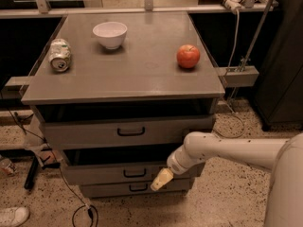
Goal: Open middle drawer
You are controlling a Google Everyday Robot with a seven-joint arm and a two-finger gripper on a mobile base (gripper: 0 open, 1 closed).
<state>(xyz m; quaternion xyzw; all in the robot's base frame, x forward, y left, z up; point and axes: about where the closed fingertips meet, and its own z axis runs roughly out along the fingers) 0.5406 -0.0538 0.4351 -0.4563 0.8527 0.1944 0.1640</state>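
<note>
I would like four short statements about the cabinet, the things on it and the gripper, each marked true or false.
1. The apple lies on the right side of the cabinet top. True.
2. The can stands upright beside the apple. False: it lies on its side near the left edge.
3. The gripper is low, before the middle drawer, right of its black handle. True.
4. The apple is inside the white bowl. False: they are apart on the top.

White bowl [110,34], crushed can [60,55] and red apple [188,56] on grey tabletop [142,77]
</note>
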